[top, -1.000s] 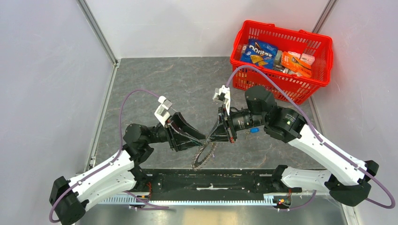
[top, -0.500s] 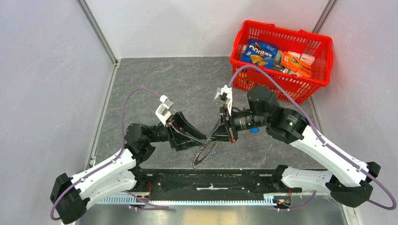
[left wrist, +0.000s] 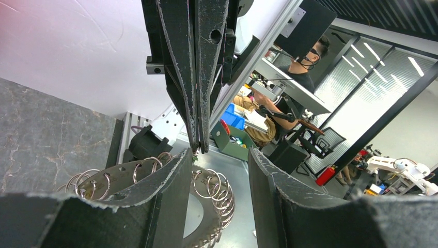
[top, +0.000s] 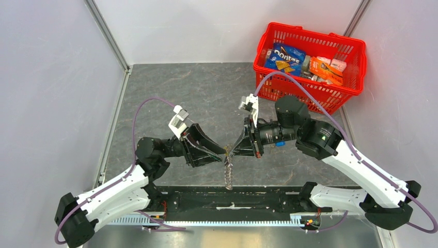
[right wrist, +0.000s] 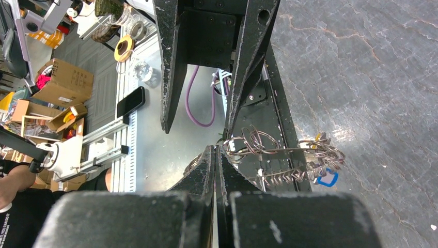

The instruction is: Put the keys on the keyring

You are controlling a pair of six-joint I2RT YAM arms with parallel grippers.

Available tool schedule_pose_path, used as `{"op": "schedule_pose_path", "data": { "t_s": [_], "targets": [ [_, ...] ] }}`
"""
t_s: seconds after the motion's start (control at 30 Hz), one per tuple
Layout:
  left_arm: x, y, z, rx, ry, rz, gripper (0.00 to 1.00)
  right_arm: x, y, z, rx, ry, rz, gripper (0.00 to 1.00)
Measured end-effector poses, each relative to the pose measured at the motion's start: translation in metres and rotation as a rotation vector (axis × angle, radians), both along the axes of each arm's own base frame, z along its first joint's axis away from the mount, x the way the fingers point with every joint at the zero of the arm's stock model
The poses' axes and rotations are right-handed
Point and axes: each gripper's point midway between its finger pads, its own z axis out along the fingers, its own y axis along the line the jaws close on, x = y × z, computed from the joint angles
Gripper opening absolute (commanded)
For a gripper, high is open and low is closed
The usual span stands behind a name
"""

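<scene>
While the right gripper (right wrist: 214, 151), fingers pressed together, pinches the keyring (top: 228, 173) so it dangles toward 6 o'clock from its tips, the left gripper (left wrist: 219, 157) stands spread astride the coils. The keyring should settle before the left closes; a blue key (top: 279, 143) hangs from the ring.

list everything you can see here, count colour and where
keyring: one, dark metal with silvery loops, hanging below where the two grippers meet
key: one seen, blue head, on the keyring
basket: one, red, far right of the table
snack packs: several, mostly blue and orange, inside the basket
table: one, grey marbled
left gripper: one, black, open, at the keyring
right gripper: one, black, shut on the keyring's top
</scene>
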Motion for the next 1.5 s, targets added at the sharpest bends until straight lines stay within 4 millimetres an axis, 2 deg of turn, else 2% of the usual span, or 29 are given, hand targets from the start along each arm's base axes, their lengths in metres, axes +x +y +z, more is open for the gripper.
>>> {"op": "schedule_pose_path", "data": {
  "t_s": [0.6,0.9,1.33,1.5],
  "targets": [
    [0.001,-0.003,-0.003,0.011,0.020,-0.008,0.49,0.002,0.003,-0.001,-0.008,0.013,-0.002,0.00],
    [0.001,-0.003,-0.005,0.013,0.022,-0.008,0.36,0.002,0.003,0.000,-0.006,0.021,-0.005,0.00],
    [0.000,-0.003,-0.005,0.013,0.022,-0.011,0.35,0.001,0.004,0.006,0.008,0.024,-0.007,0.00],
    [-0.001,-0.004,-0.007,0.018,0.027,-0.014,0.31,0.002,0.005,0.008,0.012,0.025,-0.008,0.00]
  ]
}}
